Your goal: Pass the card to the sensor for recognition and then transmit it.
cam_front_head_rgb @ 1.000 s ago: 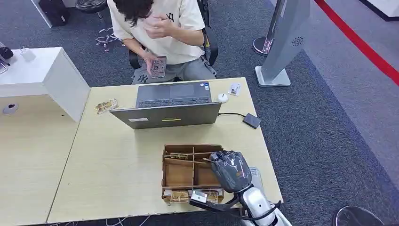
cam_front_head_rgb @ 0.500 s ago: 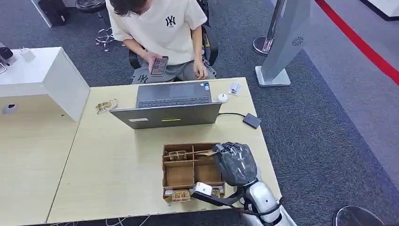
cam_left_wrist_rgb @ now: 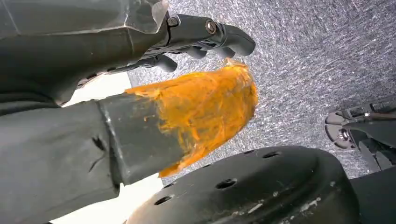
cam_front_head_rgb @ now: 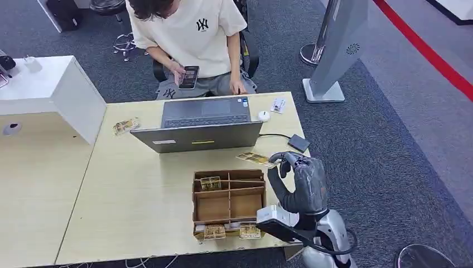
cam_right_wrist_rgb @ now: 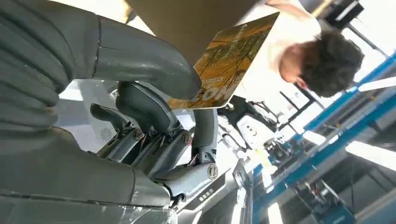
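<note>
While my right hand (cam_front_head_rgb: 301,181) hangs over the worktop (cam_front_head_rgb: 139,195), I see it pinching the card (cam_front_head_rgb: 254,158) between thumb and fingers; the right wrist view shows the card (cam_right_wrist_rgb: 229,60) gripped at one end, its printed yellow-green face jutting out from the fingers. From the head view the card sits above the worktop between the compartmented cardboard box (cam_front_head_rgb: 228,202) and the back of the open laptop (cam_front_head_rgb: 201,125), just beside the box's far right corner. A small dark sensor pad (cam_front_head_rgb: 298,143) lies on the worktop near the card, cabled toward the laptop. The laptop's lid stands upright between the card and the person (cam_front_head_rgb: 189,39) seated at the far edge, who holds a phone (cam_front_head_rgb: 188,77). More cards rest in the box's compartments. A small white round thing (cam_front_head_rgb: 264,115) sits by the laptop. My left hand (cam_left_wrist_rgb: 140,93) appears in its wrist view over grey carpet; I cannot tell how its fingers lie.
</note>
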`<action>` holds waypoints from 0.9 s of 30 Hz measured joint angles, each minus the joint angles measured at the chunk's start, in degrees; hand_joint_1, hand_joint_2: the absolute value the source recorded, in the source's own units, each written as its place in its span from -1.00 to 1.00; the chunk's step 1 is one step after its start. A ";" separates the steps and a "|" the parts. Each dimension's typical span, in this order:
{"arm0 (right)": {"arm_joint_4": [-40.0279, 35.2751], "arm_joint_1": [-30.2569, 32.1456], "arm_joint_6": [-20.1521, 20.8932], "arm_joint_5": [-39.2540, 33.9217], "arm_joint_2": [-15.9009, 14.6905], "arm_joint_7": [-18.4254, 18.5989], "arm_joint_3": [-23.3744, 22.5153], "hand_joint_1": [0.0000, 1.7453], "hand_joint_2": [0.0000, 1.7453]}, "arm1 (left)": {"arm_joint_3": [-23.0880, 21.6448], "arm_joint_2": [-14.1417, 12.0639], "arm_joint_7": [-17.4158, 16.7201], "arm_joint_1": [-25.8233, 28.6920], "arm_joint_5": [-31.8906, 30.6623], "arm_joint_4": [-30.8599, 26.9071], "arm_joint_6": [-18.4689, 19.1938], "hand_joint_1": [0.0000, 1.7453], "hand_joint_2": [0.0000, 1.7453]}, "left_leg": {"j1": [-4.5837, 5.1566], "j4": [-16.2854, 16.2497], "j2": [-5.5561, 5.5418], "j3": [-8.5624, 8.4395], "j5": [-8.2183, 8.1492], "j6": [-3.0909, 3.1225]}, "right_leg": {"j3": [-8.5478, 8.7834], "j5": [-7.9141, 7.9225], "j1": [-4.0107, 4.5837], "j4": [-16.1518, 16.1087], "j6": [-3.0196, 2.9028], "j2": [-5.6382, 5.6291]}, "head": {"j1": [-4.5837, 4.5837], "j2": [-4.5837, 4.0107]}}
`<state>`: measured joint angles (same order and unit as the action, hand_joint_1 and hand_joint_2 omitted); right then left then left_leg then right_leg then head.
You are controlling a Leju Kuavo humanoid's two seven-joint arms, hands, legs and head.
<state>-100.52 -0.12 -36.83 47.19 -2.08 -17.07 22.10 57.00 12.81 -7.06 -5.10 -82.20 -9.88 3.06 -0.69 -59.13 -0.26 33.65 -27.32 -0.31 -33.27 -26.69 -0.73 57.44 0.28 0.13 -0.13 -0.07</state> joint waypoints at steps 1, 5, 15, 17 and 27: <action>-0.61 0.14 0.26 -0.28 0.07 -0.26 -0.26 1.00 1.00 | 0.00 0.04 0.04 0.00 0.00 0.00 0.00 -1.00 -1.00 | 0.00 0.00 0.00 0.00 0.00 0.00 | 0.00 0.00 0.00 0.00 0.00 0.00 | 0.00 0.00; -2.16 0.25 1.25 0.13 0.42 -1.05 -0.72 1.00 1.00 | 0.00 0.26 0.11 -0.03 -0.17 0.00 -0.02 -1.00 -1.00 | -0.01 0.00 0.01 -0.01 0.00 0.00 | 0.00 0.00 0.00 0.00 0.00 -0.02 | 0.00 0.00; 3.35 -7.54 1.44 12.18 1.94 2.02 1.86 1.00 1.00 | 0.00 0.22 -0.06 -0.18 -1.77 0.00 1.05 -1.00 -1.00 | -0.01 0.01 0.07 -0.02 0.04 0.00 | 0.01 0.05 0.01 0.01 -0.01 -0.08 | 0.00 0.00; 6.63 -11.34 1.18 15.59 2.32 3.79 3.09 1.00 1.00 | 0.00 0.22 -0.11 -0.27 -2.38 0.00 1.14 -1.00 -1.00 | -0.01 0.00 0.09 -0.02 0.10 0.06 | 0.02 0.07 0.01 0.01 -0.01 -0.07 | 0.02 0.00; 22.26 -28.05 1.81 20.31 5.77 8.88 6.54 1.00 1.00 | -1.99 0.24 -0.63 -0.39 -5.03 0.00 1.92 -1.00 -1.00 | -0.01 0.00 0.08 -0.01 0.16 0.03 | 0.01 0.11 0.01 0.03 -0.02 -0.07 | 0.00 0.00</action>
<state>-78.26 -28.17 -35.01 67.50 3.70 -8.20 28.63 55.01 13.05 -7.69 -5.49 -87.23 -9.88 4.98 -0.70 -59.13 -0.18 33.63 -27.16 -0.27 -33.26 -26.57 -0.72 57.47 0.26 0.06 -0.13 -0.07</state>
